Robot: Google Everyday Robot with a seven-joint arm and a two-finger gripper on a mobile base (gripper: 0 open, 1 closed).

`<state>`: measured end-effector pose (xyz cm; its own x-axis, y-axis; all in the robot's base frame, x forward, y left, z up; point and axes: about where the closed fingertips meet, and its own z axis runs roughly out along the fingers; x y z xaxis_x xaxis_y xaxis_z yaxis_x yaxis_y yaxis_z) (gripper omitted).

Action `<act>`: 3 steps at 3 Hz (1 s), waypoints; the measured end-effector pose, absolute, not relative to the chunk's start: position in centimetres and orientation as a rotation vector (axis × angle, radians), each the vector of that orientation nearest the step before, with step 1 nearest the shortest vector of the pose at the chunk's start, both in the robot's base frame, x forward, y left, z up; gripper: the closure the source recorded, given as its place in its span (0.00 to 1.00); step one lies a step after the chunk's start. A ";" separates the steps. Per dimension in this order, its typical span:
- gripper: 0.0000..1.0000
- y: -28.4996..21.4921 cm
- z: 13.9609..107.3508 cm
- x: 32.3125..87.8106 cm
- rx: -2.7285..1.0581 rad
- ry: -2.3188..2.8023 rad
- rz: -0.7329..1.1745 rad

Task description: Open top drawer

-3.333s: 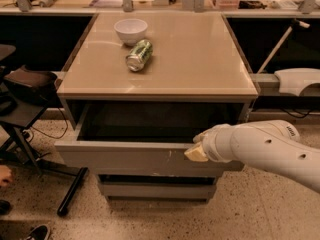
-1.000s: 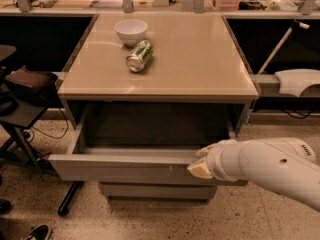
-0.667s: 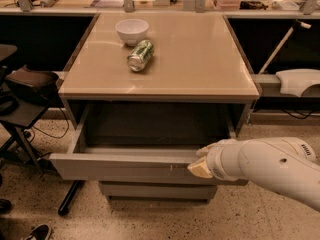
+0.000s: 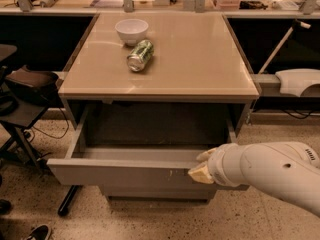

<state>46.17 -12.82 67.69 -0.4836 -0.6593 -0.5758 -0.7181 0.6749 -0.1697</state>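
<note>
The top drawer (image 4: 120, 175) is the wide grey drawer under the beige tabletop (image 4: 195, 59). It stands pulled well out toward me, and its shallow grey box looks empty. Small white scuffs mark its flat front right of centre. My gripper (image 4: 200, 167) is at the right part of the drawer's front edge, at the end of my white arm (image 4: 270, 174). A pale fingertip (image 4: 199, 175) lies against the front panel's top edge.
A white bowl (image 4: 131, 30) and a green can (image 4: 139, 55) lying on its side rest on the tabletop. A narrower drawer front (image 4: 155, 193) shows below. A black chair (image 4: 25, 91) stands at the left, a shoe (image 4: 35, 232) at bottom left.
The drawer has slid farther out toward me since the oldest frame, and my gripper has come back with it. Over the last second it has kept moving slowly.
</note>
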 end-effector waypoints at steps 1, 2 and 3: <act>1.00 -12.9 67.6 45.1 -1.052 2.285 0.132; 1.00 -12.9 67.8 45.0 -1.053 2.286 0.132; 1.00 -12.9 67.8 44.3 -1.049 2.297 0.137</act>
